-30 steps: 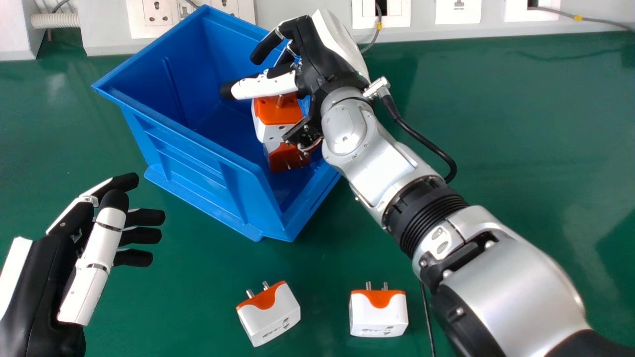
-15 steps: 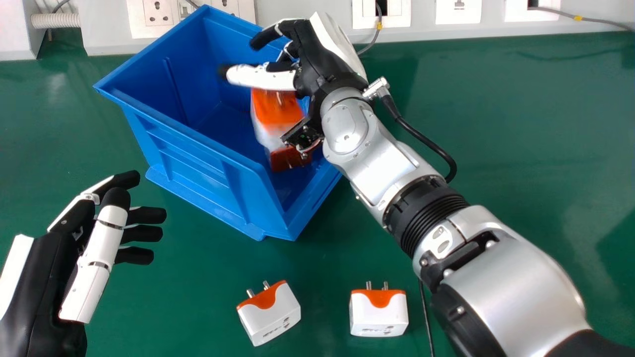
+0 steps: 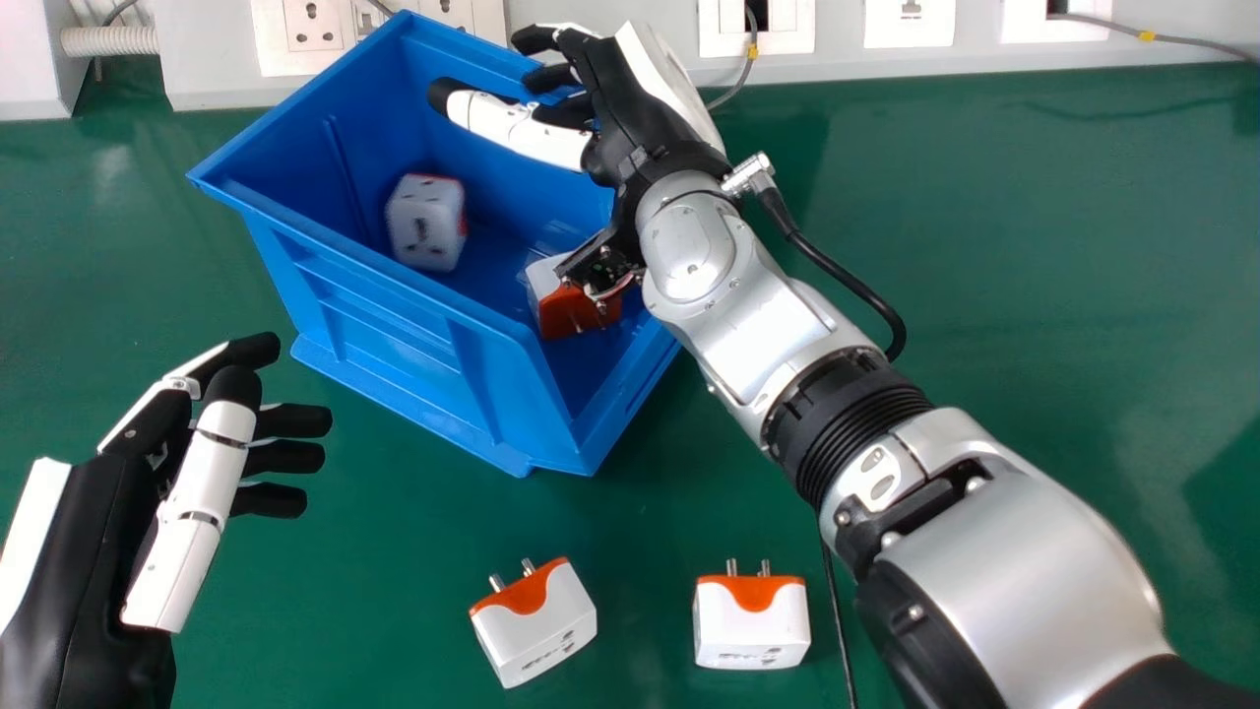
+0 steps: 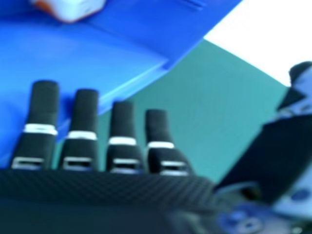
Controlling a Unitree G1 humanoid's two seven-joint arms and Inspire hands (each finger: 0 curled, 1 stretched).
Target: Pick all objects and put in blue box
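Observation:
My right hand (image 3: pixel 630 118) is over the back right rim of the blue box (image 3: pixel 394 305), open and holding nothing. In the right hand view, the same hand (image 4: pixel 122 141) has its fingers extended beside the blue box (image 4: pixel 73 58), where part of a white and orange adapter (image 4: pixel 75 7) shows. Inside the box, one white adapter (image 3: pixel 426 222) lies toward the left; another, orange and white (image 3: pixel 576 310), is partly hidden under my right wrist. Two white adapters with orange tops, one tilted (image 3: pixel 536 625) and one straight (image 3: pixel 751 625), stand on the table. At the left, my left hand (image 3: pixel 197 473) is open.
Wall sockets (image 3: pixel 315 25) line the back edge of the green table (image 3: pixel 1034 246). A thin black cable (image 3: pixel 839 630) runs beside the right forearm, near the straight adapter.
The adapter at my right hand has dropped into the box and lies farther left. The right hand's thumb and fingers have spread and lifted. My left hand has stayed nearly in place.

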